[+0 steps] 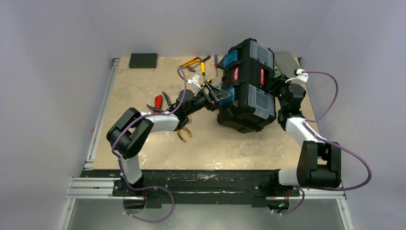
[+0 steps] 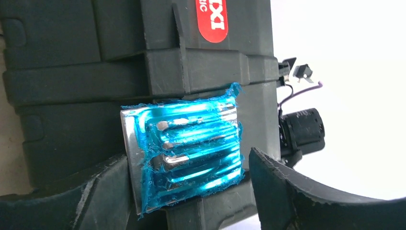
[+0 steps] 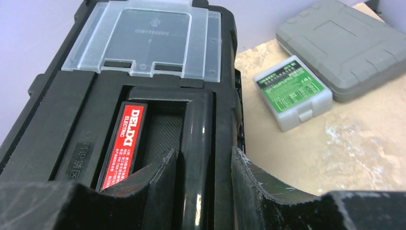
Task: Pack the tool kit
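Note:
The black toolbox (image 1: 249,86) stands tilted at the back right of the table, lid closed, red label (image 3: 125,139) on its handle recess. My right gripper (image 3: 203,153) is shut on the lid handle (image 3: 196,120), one finger on each side of the bar. My left gripper (image 2: 186,160) is open at the box's near side, its fingers straddling a blue latch (image 2: 186,143) with a gap on the right. Yellow-black tools (image 1: 196,64) lie behind the left arm, red-handled pliers (image 1: 157,101) to its left, and yellow-handled pliers (image 1: 184,133) under its forearm.
A small grey case with a green label (image 3: 293,91) and a larger grey case (image 3: 340,45) lie right of the toolbox. A flat black box (image 1: 143,60) sits at the back left edge. White walls enclose the table on three sides.

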Motion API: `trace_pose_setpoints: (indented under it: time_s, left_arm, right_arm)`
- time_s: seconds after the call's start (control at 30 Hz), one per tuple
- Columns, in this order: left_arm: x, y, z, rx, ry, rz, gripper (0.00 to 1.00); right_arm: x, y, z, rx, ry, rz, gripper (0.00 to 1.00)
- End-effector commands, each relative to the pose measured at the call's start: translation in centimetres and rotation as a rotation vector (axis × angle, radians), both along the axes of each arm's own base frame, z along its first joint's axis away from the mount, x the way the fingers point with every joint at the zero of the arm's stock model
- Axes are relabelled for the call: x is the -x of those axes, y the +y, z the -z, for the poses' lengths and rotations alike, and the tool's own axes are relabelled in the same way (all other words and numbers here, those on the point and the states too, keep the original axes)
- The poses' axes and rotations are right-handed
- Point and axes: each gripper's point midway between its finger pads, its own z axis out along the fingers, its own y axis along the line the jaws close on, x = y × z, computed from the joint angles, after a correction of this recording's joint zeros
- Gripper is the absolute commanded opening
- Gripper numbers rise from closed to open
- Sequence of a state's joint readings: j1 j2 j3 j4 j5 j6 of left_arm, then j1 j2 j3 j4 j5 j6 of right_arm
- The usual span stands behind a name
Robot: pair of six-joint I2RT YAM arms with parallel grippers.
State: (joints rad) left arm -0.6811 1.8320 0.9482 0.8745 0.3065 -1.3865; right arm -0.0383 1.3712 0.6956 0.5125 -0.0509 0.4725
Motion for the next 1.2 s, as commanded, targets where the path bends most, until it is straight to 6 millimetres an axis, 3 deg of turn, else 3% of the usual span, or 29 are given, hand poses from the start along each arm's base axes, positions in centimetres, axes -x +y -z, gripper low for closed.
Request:
trace_pose_setpoints:
  time_s: [0.0,0.13,0.27,0.5,0.73,1.0,1.17]
  left_arm:
    - [5.5,-2.9,-5.3,0.091,-0.117,0.262,0.82]
    - [5.4,-3.5,-4.8,0.097,-0.102,0.287,0.85]
    - [5.3,-4.8,-5.7,0.156,-0.109,0.329,0.84]
    - [4.4,-6.8,-6.7,0.234,-0.124,0.370,0.47]
    - [3.9,-7.4,-6.6,0.241,-0.129,0.367,0.24]
    - [4.7,-8.6,-9.1,0.334,-0.230,0.403,0.21]
    - [4.7,-9.0,-8.1,0.336,-0.204,0.411,0.19]
  right_arm:
    - [13.1,12.3,16.2,-0.350,0.692,-0.529,0.19]
    - [13.0,12.3,16.4,-0.355,0.695,-0.532,0.19]
    - [13.1,12.5,16.4,-0.356,0.692,-0.542,0.19]
    - [13.2,12.4,16.2,-0.347,0.687,-0.549,0.19]
    - [12.9,11.9,15.7,-0.313,0.673,-0.525,0.19]
    - [13.0,12.0,15.5,-0.314,0.662,-0.534,0.19]
    - [13.0,12.1,15.2,-0.314,0.656,-0.539,0.19]
